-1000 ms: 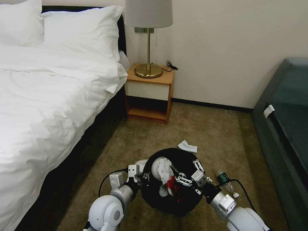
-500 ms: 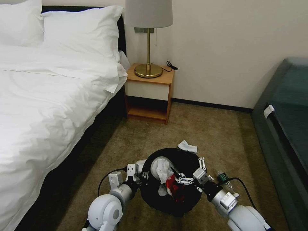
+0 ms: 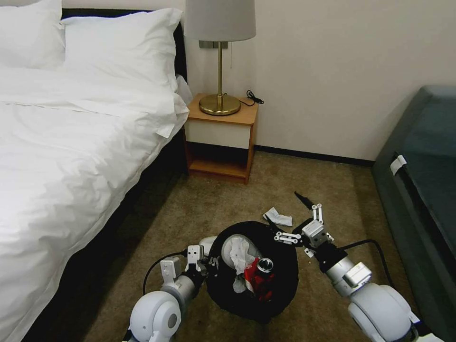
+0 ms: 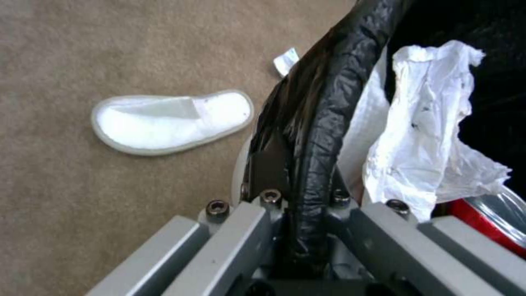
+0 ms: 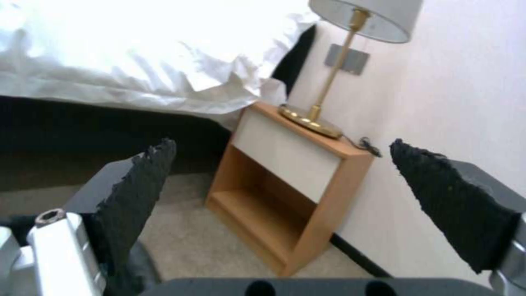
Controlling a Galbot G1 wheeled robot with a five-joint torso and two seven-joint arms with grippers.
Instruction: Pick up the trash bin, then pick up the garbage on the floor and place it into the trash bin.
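The black trash bin (image 3: 280,278) hangs low in front of me, and my left gripper (image 3: 210,266) is shut on its near-left rim (image 4: 320,123). Inside it lie a crumpled white tissue (image 3: 239,252) and a crushed red can (image 3: 259,278); the left wrist view shows the tissue (image 4: 433,135) and the can (image 4: 487,224) too. My right gripper (image 3: 287,212) is open and holds nothing, raised over the bin's far right rim, its black pads (image 5: 139,185) spread wide. A white tissue (image 3: 278,218) lies on the carpet just beyond the bin. A white slipper (image 4: 170,121) lies on the carpet beside the bin.
The white bed (image 3: 71,152) fills the left side. A wooden nightstand (image 3: 219,137) with a brass lamp (image 3: 220,102) stands against the far wall. A dark green sofa (image 3: 422,190) runs along the right. Open carpet (image 3: 213,204) lies between them.
My right gripper has opened a little wider and risen out toward the far right. The bin and left gripper have hardly moved.
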